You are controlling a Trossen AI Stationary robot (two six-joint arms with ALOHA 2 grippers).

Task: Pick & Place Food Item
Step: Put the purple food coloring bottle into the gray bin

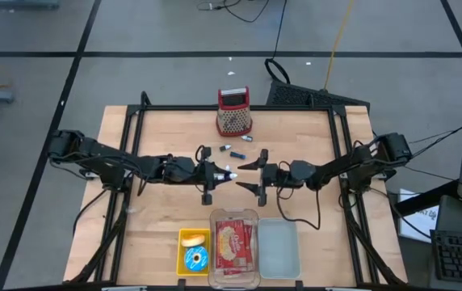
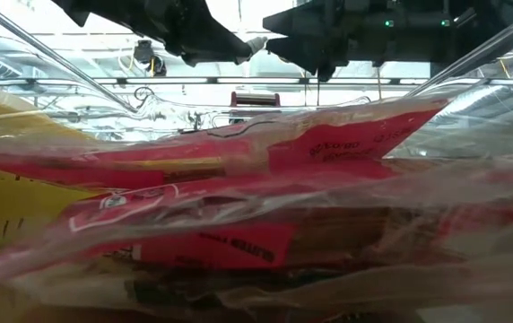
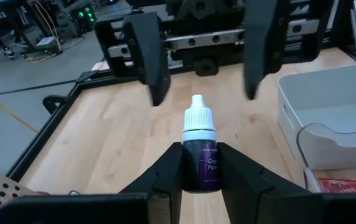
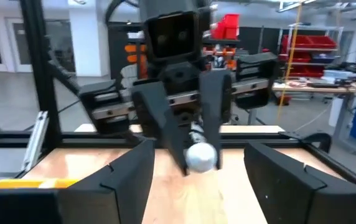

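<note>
Gripping a small dropper bottle (image 3: 200,146) by its dark purple-labelled body, the left gripper (image 1: 222,174) hovers above the middle of the wooden table (image 1: 158,137), the bottle's white cap pointing at the right gripper (image 1: 257,175). That gripper faces it nose to nose, its jaws spread wide with nothing between them, the fingertips just short of the cap. At the table's far edge stands a red box grater (image 1: 234,111), with a few small items (image 1: 235,148) scattered in front of it. Along the near edge sit a yellow tray (image 1: 195,250), a clear container holding a red food packet (image 1: 233,243), and a pale bin (image 1: 279,249) beside it.
</note>
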